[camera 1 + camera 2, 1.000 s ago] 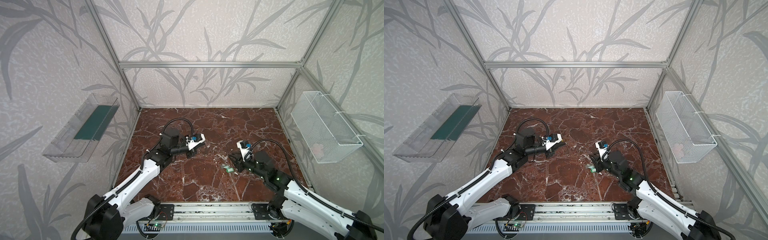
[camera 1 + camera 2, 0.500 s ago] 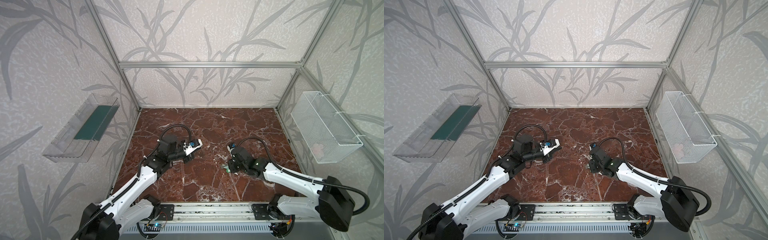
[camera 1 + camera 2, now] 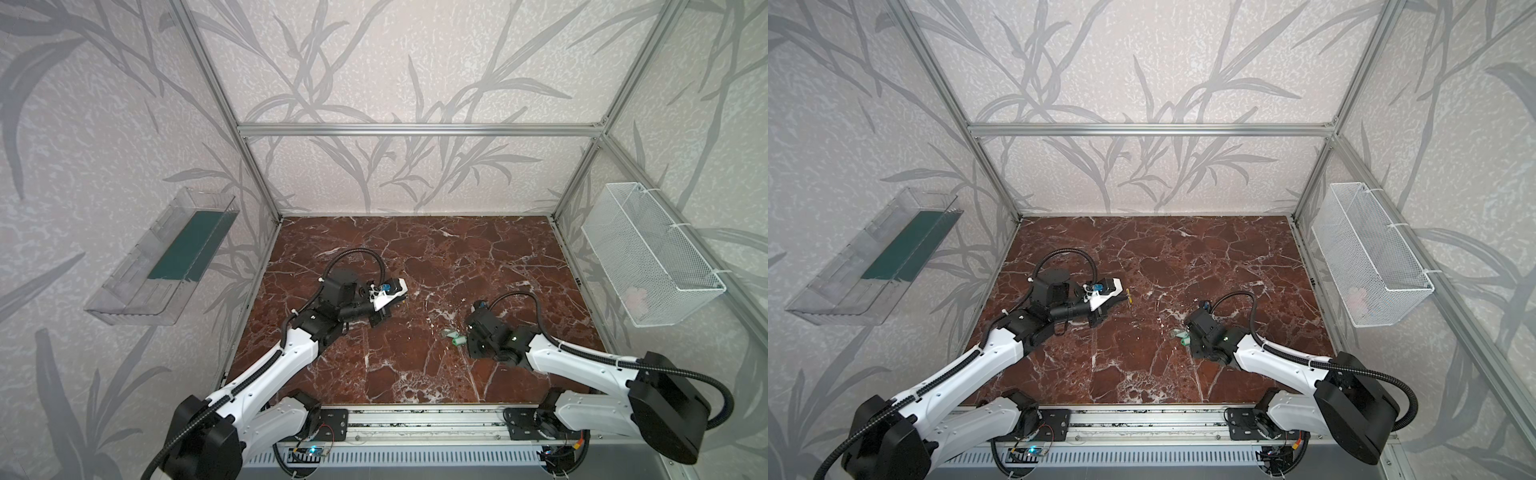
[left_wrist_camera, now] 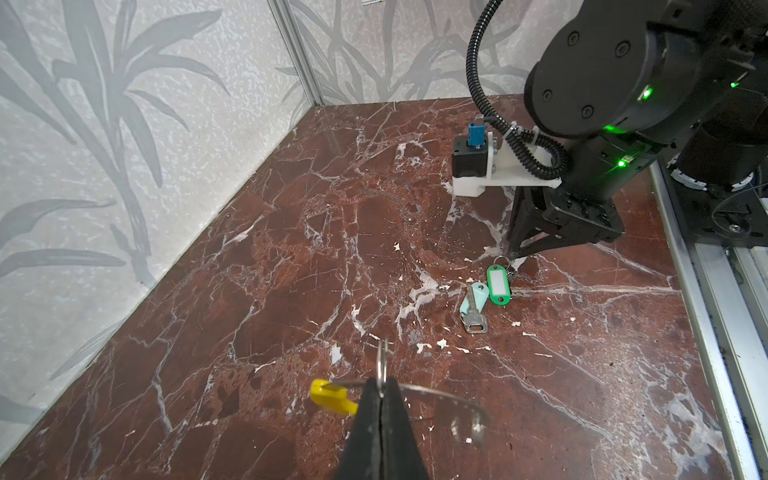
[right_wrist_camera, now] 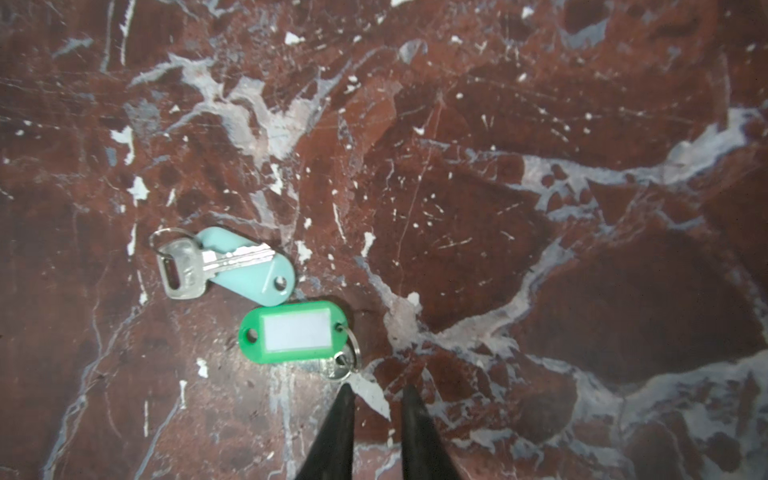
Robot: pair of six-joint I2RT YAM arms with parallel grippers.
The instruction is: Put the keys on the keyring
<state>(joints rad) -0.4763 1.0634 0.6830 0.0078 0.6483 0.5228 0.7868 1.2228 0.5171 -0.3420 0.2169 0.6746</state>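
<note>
Much of the keyring (image 4: 332,397) is hard to read. In the left wrist view its thin grey hoop blurs out near the frame edge and passes behind the black fingers, so only the yellow segment is sharp. In a top view it shows as just a yellow speck (image 3: 1128,297). The left claw (image 4: 381,384) is clamped tight on it, above the surface, with a small steel ring (image 4: 382,360) standing up from the tips.

The keys (image 3: 453,336) lie flat on the surface, well apart from the keyring. The teal tag (image 5: 253,272) carries a silver key in plain sight. The green tag (image 5: 295,332), just beside it, hides nearly all of its key. The right claw (image 5: 377,392) is low over the surface with its jaws slightly parted and nothing between them. One tip is right next to the green tag's split ring.

The surface (image 3: 415,374) is red-brown marble with white veins. Leaf-patterned walls (image 3: 395,62) on an aluminium frame (image 3: 415,129) enclose it. They carry a clear tray (image 3: 137,307) and a white wire basket (image 3: 665,270), whose pale contents cannot be made out.
</note>
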